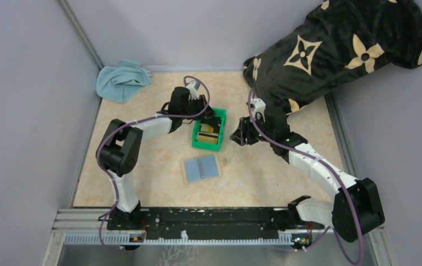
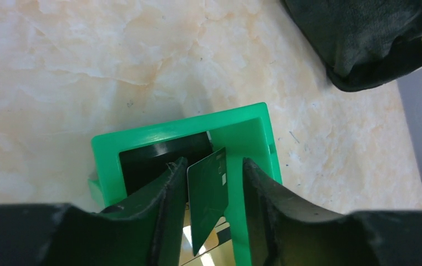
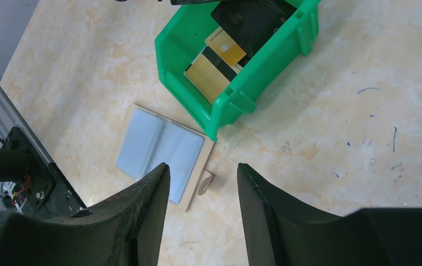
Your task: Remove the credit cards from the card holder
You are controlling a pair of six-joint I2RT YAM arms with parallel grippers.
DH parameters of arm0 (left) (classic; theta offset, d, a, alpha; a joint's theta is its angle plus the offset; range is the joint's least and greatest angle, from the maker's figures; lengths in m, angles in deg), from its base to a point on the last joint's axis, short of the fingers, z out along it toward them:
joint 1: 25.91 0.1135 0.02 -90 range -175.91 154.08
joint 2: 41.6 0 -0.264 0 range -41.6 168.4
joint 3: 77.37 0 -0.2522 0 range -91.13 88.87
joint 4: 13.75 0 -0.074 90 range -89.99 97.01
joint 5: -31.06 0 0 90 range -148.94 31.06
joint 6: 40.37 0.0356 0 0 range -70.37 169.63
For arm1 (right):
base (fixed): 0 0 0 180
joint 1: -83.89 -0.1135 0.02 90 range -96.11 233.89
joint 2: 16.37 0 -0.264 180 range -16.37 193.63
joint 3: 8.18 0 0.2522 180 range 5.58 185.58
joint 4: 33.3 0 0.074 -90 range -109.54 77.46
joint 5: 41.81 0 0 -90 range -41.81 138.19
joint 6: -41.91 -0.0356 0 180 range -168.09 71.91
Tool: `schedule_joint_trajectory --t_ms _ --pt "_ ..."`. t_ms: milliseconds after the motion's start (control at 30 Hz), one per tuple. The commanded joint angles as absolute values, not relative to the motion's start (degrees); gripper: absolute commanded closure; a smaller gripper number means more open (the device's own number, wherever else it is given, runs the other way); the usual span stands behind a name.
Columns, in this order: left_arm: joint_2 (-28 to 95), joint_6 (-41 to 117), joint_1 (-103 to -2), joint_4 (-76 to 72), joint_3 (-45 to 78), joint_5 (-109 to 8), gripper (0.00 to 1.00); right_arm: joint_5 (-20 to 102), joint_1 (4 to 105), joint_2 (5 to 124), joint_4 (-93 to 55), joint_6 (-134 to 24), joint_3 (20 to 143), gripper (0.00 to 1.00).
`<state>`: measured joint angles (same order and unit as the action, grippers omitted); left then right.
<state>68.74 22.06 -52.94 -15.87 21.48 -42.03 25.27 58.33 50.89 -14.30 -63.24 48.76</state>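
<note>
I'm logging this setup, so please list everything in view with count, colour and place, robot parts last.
credit cards: four visible, two gold-tan, one black and one dark green, all in the green bin
green bin: one, green, mid-table
card holder: one, blue-grey with a tan edge, lying open and flat on the table, on the bin's near side
cloth: one, light blue, crumpled in the far left corner
blanket: one, black with tan flowers, bundled in the far right corner
table: one, tan marbled
left gripper: one, black, over the bin, open, the dark green card between its fingers
right gripper: one, black, open and empty, above the bare table, right of the bin
</note>
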Motion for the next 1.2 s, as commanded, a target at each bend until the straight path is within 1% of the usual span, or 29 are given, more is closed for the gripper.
schedule_joint_trajectory --t_ms 0,100,233,400,433,467,500,567,633,700,733,800,933,1100,1167 --pt "65.00 25.81 -52.90 -11.38 20.24 -46.90 0.46 23.57 59.02 50.95 -17.95 -63.20 49.26 0.51" --pt "62.91 27.14 -52.92 -10.05 19.94 -48.18 0.44 23.35 59.02 50.78 -18.03 -63.20 49.28 0.51" --pt "58.72 28.62 -52.90 -8.63 20.76 -50.24 0.44 23.00 59.06 50.59 -17.93 -63.12 49.26 0.51" --pt "52.48 30.64 -53.65 -7.12 24.03 -52.56 0.53 22.33 59.02 50.49 -18.02 -63.03 49.02 0.51" --pt "51.25 31.04 -54.08 -6.87 24.88 -52.69 0.55 22.06 59.02 50.52 -18.16 -63.09 49.00 0.52" --pt "49.81 31.63 -54.86 -6.88 25.87 -52.93 0.57 21.67 59.02 50.67 -18.28 -63.23 48.98 0.57" --pt "48.48 32.10 -55.75 -6.93 27.05 -53.52 0.62 21.08 58.97 50.78 -18.56 -63.33 48.87 0.68" --pt "45.52 32.87 -58.15 -7.37 30.71 -54.48 0.75 20.65 58.73 51.00 -18.70 -63.46 48.97 0.99" --pt "43.10 33.28 -61.31 -8.20 34.44 -56.42 0.87 20.68 57.88 51.46 -18.58 -63.39 49.31 1.00" --pt "41.33 32.55 -63.91 -8.83 38.39 -58.17 0.97 21.78 55.93 52.29 -18.50 -63.22 49.98 1.00" --pt "40.55 31.25 -64.54 -9.11 40.56 -58.26 1.00 23.25 54.55 53.01 -18.49 -63.05 50.67 1.00" --pt "39.24 28.65 -64.76 -11.17 45.75 -57.29 1.00 25.74 52.77 54.92 -19.32 -63.87 52.44 1.00" --pt "35.53 24.95 -64.76 -13.70 53.77 -57.93 1.00 24.64 52.65 62.25 -22.00 -66.10 59.05 1.00" --pt "30.16 24.67 -64.76 -12.56 59.47 -59.80 1.00 24.84 51.94 74.01 -20.99 -65.93 69.67 1.00" --pt "28.38 24.76 -64.69 -11.62 60.55 -59.80 0.97 24.63 51.28 76.44 -20.26 -65.93 72.53 1.00"
